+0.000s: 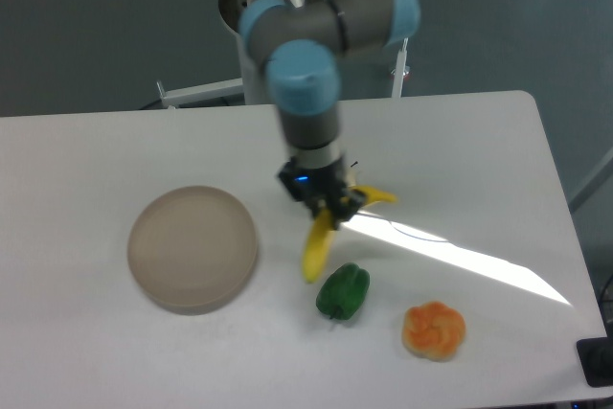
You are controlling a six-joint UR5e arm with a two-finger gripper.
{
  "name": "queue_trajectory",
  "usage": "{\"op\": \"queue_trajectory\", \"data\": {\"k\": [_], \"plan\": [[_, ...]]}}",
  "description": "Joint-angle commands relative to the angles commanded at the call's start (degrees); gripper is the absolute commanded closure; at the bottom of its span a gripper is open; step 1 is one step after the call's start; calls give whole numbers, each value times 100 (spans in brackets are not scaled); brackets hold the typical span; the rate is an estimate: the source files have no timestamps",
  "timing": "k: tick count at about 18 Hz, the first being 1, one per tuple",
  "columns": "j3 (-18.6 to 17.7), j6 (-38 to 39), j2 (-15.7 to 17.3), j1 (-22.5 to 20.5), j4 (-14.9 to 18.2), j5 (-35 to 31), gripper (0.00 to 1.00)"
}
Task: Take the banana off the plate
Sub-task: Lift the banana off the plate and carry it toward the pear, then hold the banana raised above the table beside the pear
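**A:** Do we have the banana (320, 244) yet?

**B:** Yes, we do. Our claw (330, 208) is pinched shut on it, near the bend of the banana. The long yellow part hangs down toward 7 o'clock, and a short end pokes out toward 3 o'clock.

**A:** Where is the plate (193, 249) from here?

**B:** It sits at about 9 o'clock from our claw, well apart from it. Nothing is on it. It looks bare and tan all over.

**A:** So the banana is off the plate?

**B:** Yes. No part of it is over the plate. We think the main job is done, since the banana is in our grip and away from the plate.

**A:** What else is close by?

**B:** The green pepper (343, 292) is just under the low tip of the banana, at about 6 o'clock from our claw. We cannot tell if the tip is touching it. The orange thing (434, 329) is farther off, at about 4 o'clock.

**A:** Is anything left to do?

**B:** Not much, we think. We just need to hold on tight so the banana does not slip, and keep its tip away from the pepper.
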State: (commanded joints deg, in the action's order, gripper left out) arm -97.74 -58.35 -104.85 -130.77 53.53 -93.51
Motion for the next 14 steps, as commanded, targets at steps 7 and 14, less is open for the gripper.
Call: {"op": "queue_trajectory", "data": {"k": [7,14], "plan": [[265,-563,-185,-405,-9,70,83],[247,-554,-220,-388,-9,88,83]]}}
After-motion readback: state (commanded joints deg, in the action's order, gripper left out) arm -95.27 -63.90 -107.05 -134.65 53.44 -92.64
